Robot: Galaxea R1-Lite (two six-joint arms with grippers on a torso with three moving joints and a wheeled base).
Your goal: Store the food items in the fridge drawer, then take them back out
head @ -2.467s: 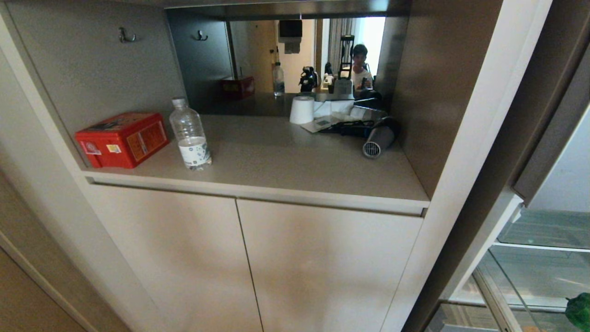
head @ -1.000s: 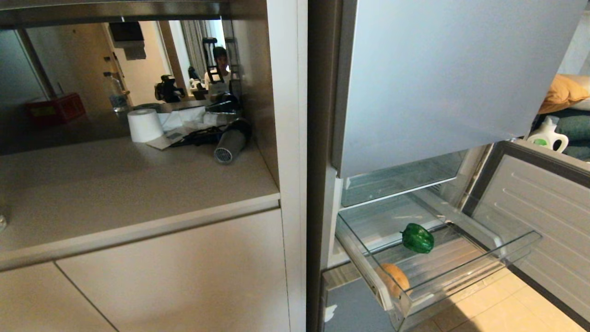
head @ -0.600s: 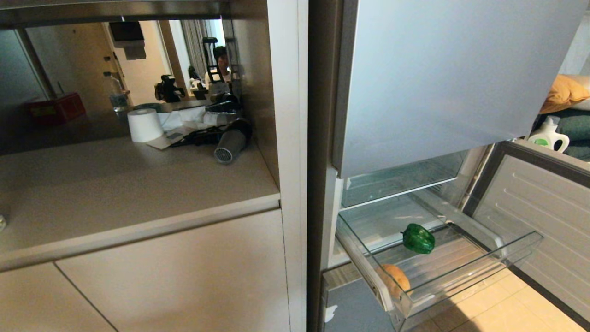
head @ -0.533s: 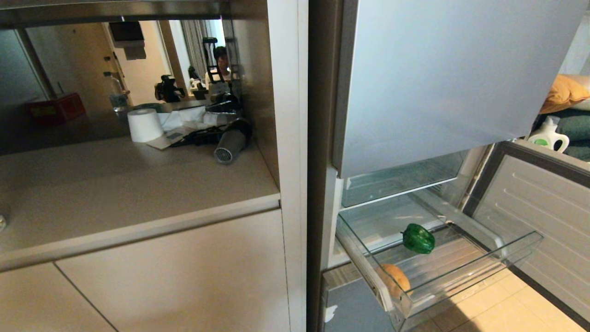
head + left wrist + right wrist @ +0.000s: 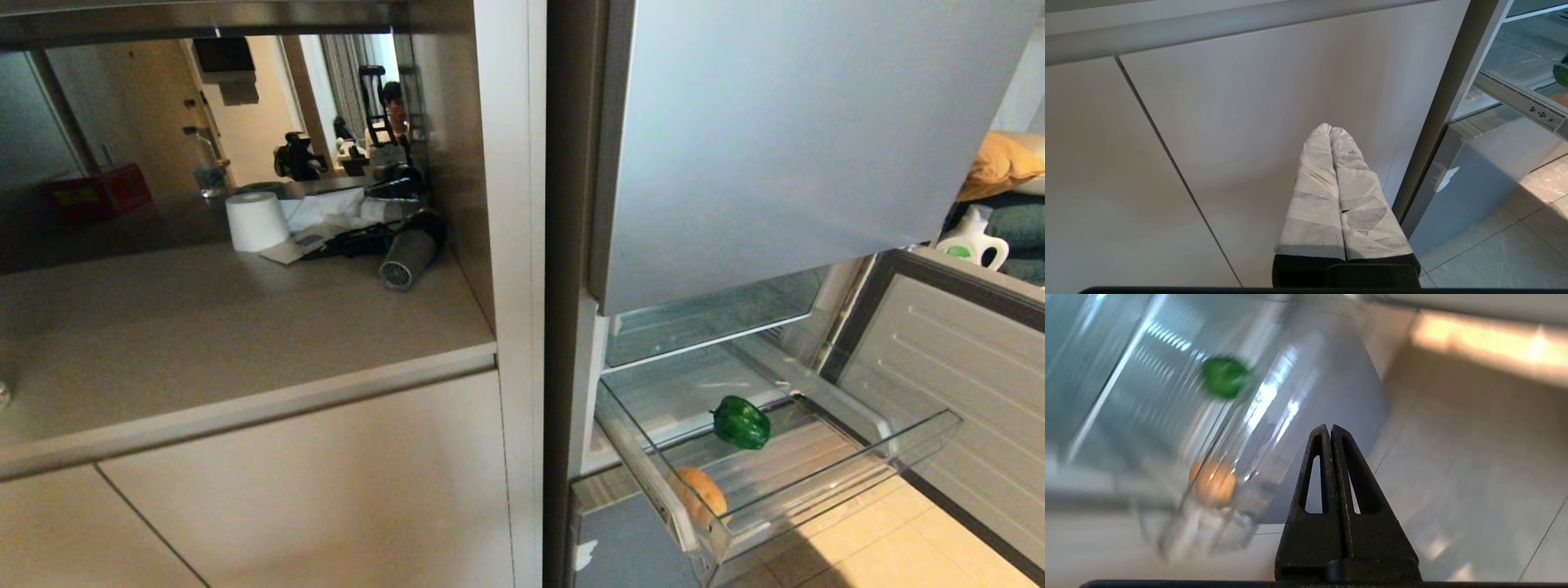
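A: Where do the food items lie?

B: Both sit in the fridge drawer, a clear bin pulled well out below the tall upper door. The green bell pepper rests toward the back of the bin; the tan potato lies at the front corner, against the clear front wall. The two are apart, not touching.

A: And the grippers?

B: Neither arm shows from the head. The right gripper hangs in the air outside the drawer with its black fingers pressed together, pinching nothing (its own view is blurred, so how near it is to the bin cannot be told). The left gripper, its fingers wrapped in pale tape, is likewise pressed shut and empty, pointing at the beige cabinet door beside the fridge.

A: What else stands nearby?

B: On the counter left of the fridge: a white paper roll and a grey hair dryer, just beside each other.
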